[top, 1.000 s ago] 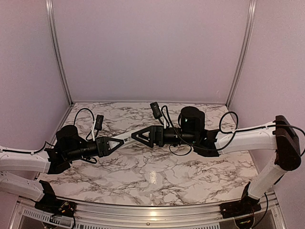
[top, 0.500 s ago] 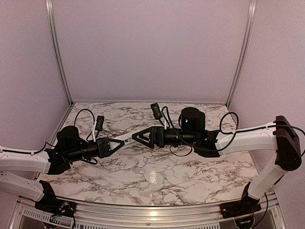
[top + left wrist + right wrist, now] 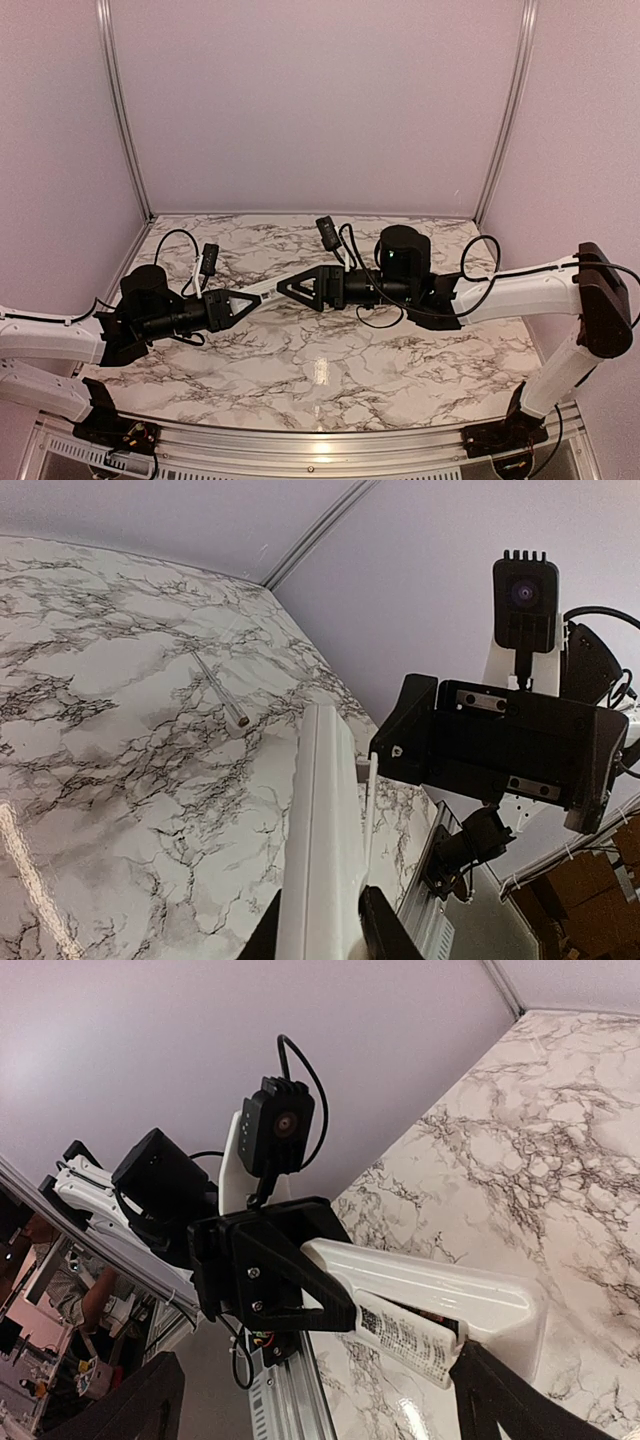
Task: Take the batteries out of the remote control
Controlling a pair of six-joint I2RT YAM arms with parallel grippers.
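The remote control is a slim white bar held in mid-air over the table's middle. My left gripper is shut on its near end; in the left wrist view the remote control rises from between the two fingers of the left gripper. My right gripper stands open round the far end. In the right wrist view a white panel with dark print stands ajar on the remote control over a dark, red recess. One finger of the right gripper touches that panel's end. The batteries are hidden.
A thin grey rod lies on the marble table towards the back wall. A metal rail runs along the near edge. Upright posts stand at the back corners, and cables loop off both wrists.
The left arm has stayed almost still with the remote control in it. The right arm has not moved.
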